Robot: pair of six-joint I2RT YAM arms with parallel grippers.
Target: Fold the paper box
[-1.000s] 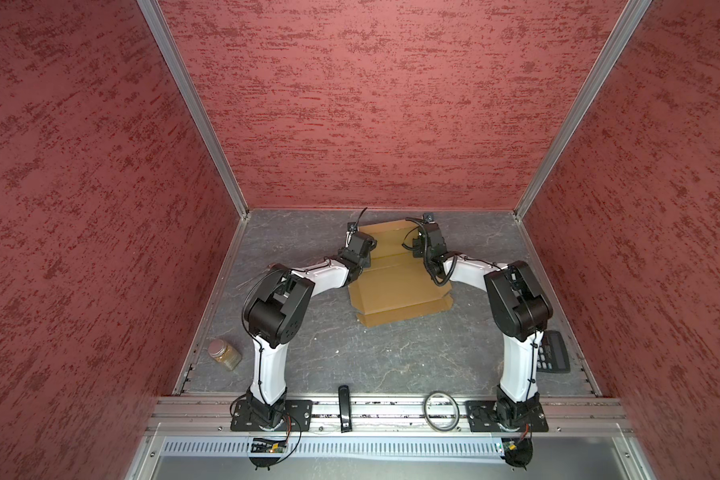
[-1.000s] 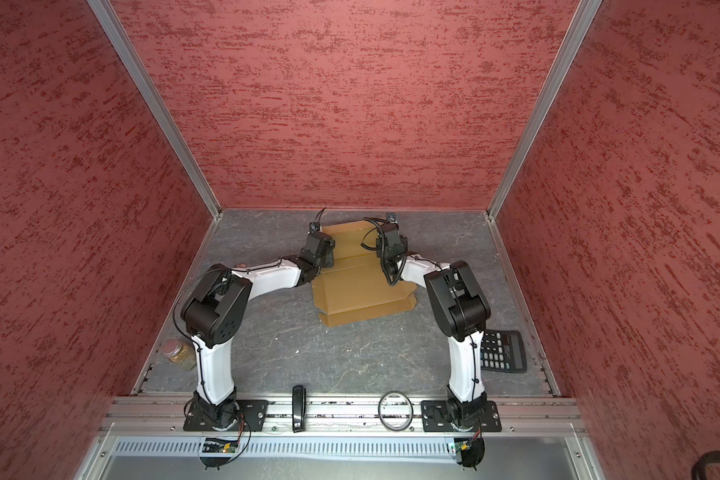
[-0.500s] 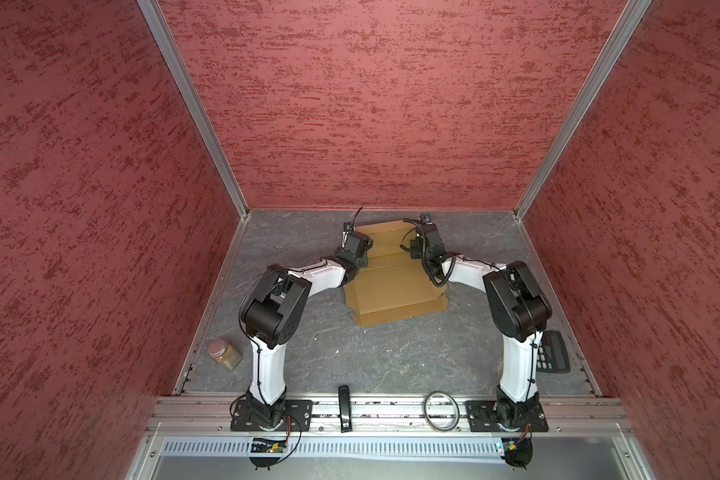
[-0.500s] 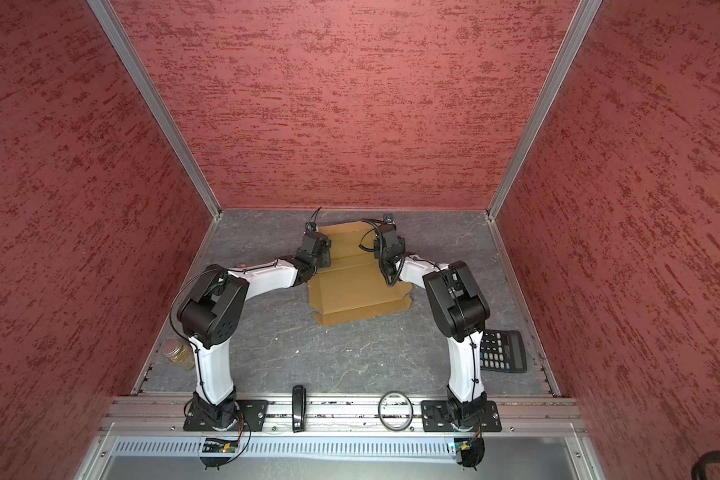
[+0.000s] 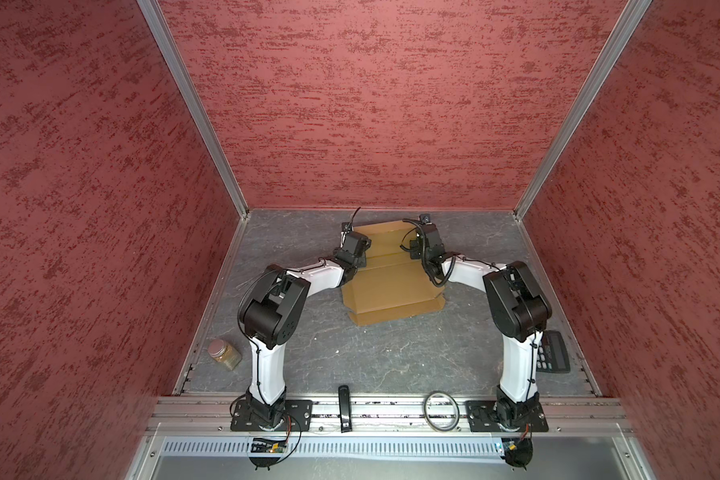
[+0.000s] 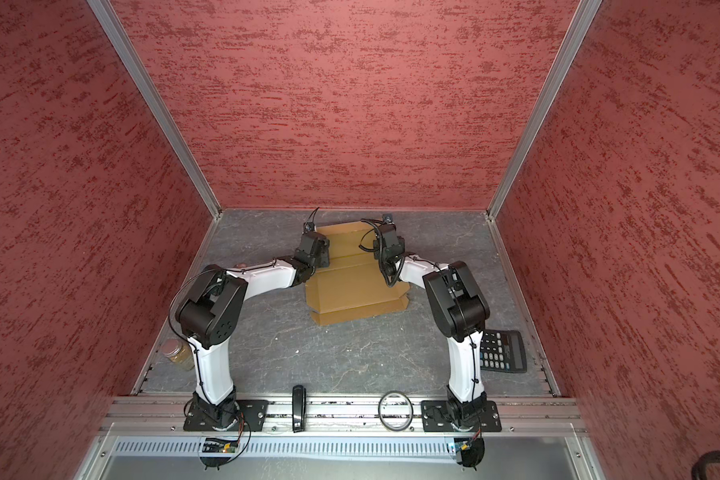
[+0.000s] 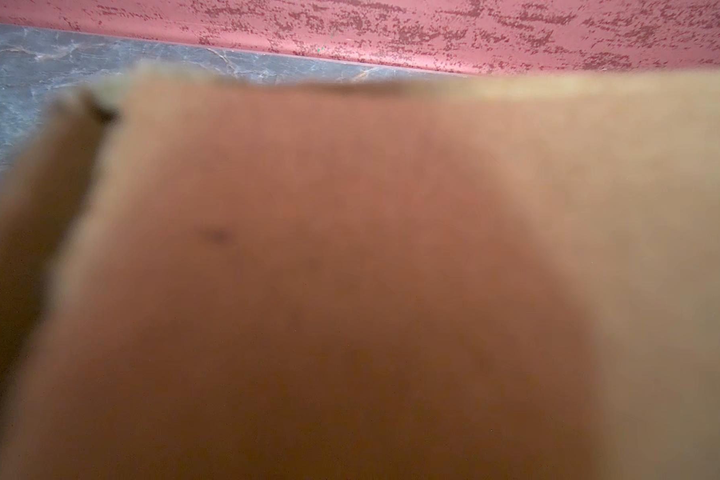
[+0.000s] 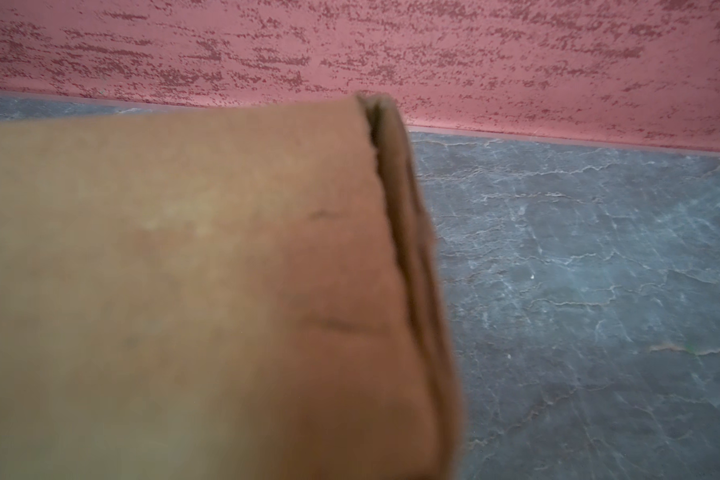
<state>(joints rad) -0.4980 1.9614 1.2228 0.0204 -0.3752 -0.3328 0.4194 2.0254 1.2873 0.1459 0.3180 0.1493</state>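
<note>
The paper box (image 5: 391, 286) lies part-folded on the counter (image 5: 391, 357), beneath and between the pincers. The left pincer (image 5: 355, 249) and right pincer (image 5: 427, 245) sit over its opposite edges, probably to brace both sides. Their jaws are hidden, so I cannot tell their state.

Both top views are lit evenly and softly from above, and they are rendered sharp, without glare. Only short, weak shadows are cast on the floor (image 5: 371, 353) just beside the paper box (image 5: 391, 291), along its near edge. In the left wrist view the box is strongly out of focus, and a darker reddish shade is seen on its middle. In the right wrist view the box is blurred less, while the floor beside it and the red wall (image 8: 391, 41) behind it are shown more sharply.
</note>
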